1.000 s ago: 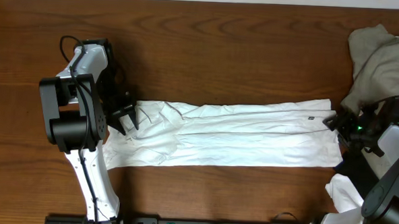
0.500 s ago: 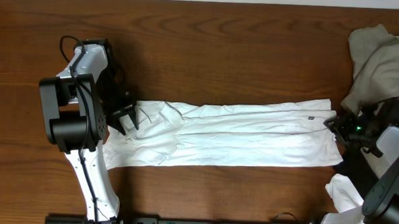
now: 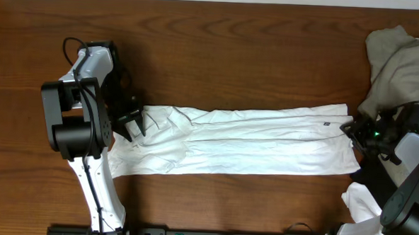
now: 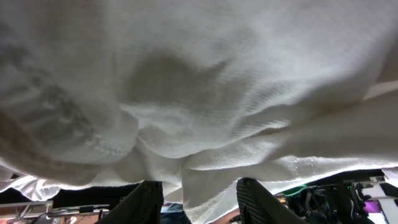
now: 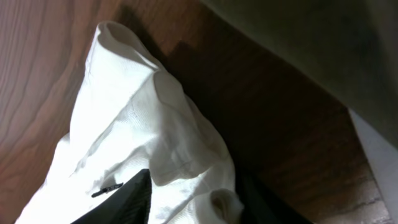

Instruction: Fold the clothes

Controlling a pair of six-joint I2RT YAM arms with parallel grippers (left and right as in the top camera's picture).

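Across the counter [image 3: 219, 54], the white cotton T-shirt [image 3: 244, 144] is a long wrinkly strip; left tool [image 3: 133, 123] and right tool [image 3: 352, 129] are each part open at an end.

1. We find no text, brand, number or sign that can be read in any of the three views.
2. The one mark that might carry writing is a small dark tag [image 3: 327, 124] on the white T-shirt [image 3: 251, 144], near its end on the right side of the desk. From overhead it is too small for us to read.
3. In the right wrist view we see this tag only as a thin dark dash on the white cloth, and no letters are legible.
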